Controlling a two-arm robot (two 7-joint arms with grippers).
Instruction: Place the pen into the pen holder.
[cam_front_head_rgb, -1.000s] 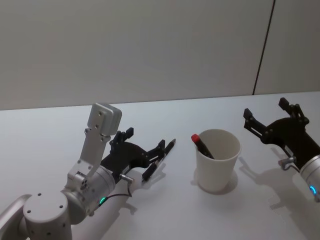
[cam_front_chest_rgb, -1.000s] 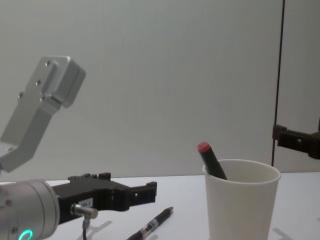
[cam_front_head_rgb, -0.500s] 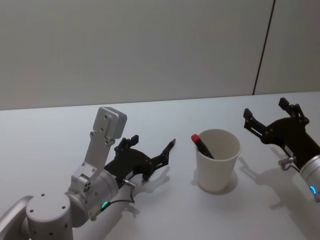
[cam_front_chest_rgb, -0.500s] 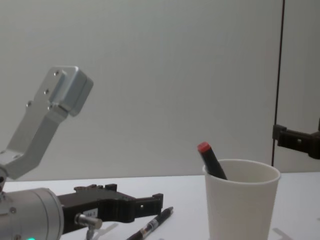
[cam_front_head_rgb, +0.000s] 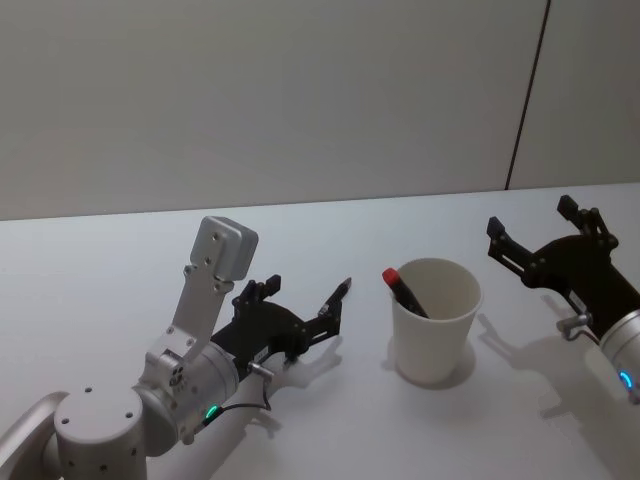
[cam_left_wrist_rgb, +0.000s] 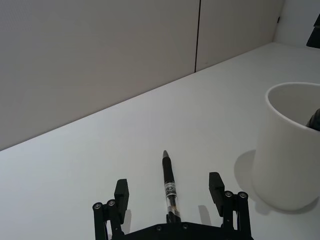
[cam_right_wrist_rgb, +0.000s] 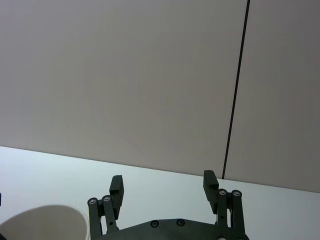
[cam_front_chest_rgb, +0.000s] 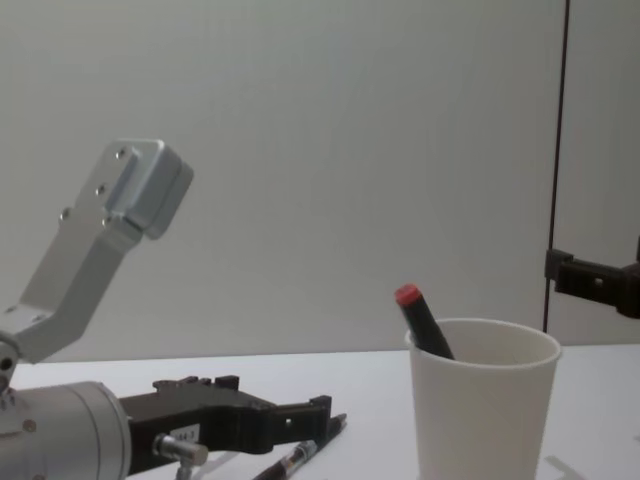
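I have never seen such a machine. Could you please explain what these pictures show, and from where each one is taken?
It is a robot with two arms. One picture looks down from its head, one looks across the table from its chest, and one comes from each wrist. On the table stands a white paper cup with a red-capped marker inside. A black pen lies beside it. The left gripper is low over the pen, its jaws open, one on either side. The right gripper hangs right of the cup, jaws open. Nothing is held.
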